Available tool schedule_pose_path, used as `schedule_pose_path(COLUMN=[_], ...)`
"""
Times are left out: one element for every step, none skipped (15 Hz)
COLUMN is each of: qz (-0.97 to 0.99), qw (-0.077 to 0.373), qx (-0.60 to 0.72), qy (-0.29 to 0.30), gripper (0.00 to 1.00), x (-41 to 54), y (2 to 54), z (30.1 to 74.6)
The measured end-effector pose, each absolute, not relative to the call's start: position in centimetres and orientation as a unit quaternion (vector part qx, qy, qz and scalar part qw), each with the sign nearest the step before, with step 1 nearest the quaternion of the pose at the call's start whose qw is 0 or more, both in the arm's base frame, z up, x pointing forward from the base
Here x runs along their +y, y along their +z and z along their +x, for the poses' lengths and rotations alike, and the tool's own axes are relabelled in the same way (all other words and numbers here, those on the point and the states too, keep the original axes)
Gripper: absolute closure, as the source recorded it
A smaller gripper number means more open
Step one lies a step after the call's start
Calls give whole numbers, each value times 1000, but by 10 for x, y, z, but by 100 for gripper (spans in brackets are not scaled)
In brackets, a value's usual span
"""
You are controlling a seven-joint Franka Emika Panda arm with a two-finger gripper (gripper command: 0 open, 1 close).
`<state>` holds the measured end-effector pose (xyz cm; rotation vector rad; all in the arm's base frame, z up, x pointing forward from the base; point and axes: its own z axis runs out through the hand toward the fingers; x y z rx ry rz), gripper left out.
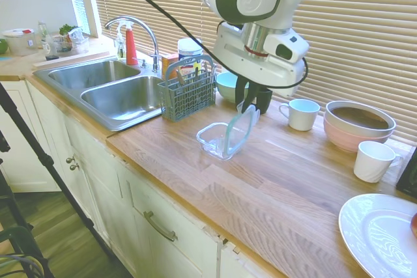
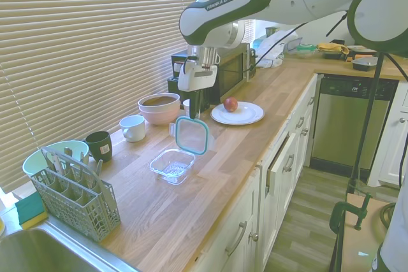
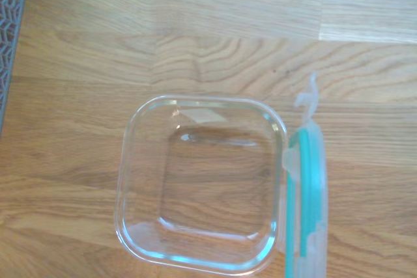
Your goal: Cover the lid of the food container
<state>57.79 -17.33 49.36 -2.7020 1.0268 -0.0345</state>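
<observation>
First exterior view, cutlery basket (image 1: 187,92): stands on the wooden counter (image 1: 273,187) beside the sink (image 1: 107,86), near the dish; a sideways slide of the dish could knock it.
Food container (image 1: 218,140): clear glass dish, empty and uncovered, on the counter between the basket and the mugs.
Lid (image 1: 243,128): held on edge, almost upright, its lower edge at or just over the dish's far rim; whether they touch I cannot tell.
Gripper (image 1: 248,104): pinched onto the lid's top edge, fingers dark and partly hidden.
Risk, tilt: released from here, the lid would likely tip and land askew or fall outside the dish.
Risk, offset: in the wrist view the lid (image 3: 305,206) sits along one side of the dish (image 3: 199,190), not above it, so lowering without swinging it flat would probably catch one rim.
Risk, push: glass on smooth wood may skid if the lid presses sideways.
White mug (image 1: 301,113): well clear on the right.
</observation>
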Motion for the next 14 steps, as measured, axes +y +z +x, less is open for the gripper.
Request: schedule_pose_path(qz=[-927, -927, -928, -928, -928, -928, -928, -928, -928, -928, -929, -929, -930, -931], qw=[125, 124, 123, 122, 122, 123, 123, 121, 120, 118, 115, 113, 110, 106], qx=[353, 353, 352, 351, 352, 352, 352, 352, 353, 353, 352, 351, 350, 348], qy=[-14, -14, -15, -16, -17, -18, -19, -19, -18, -17, -16, -15, -13, -12], gripper=[100, 100, 100, 100, 100, 100, 100, 100, 100, 100, 100, 100, 100, 100], x=[-172, -169, -166, -163, -162, -161, -160, -158, -155, -153, -151, -148, -144, -137], y=[496, 498, 500, 502, 503, 505, 506, 506, 506, 506, 505, 504, 503, 502], z=[578, 578, 578, 578, 579, 579, 579, 579, 580, 581, 582, 583, 584, 586])
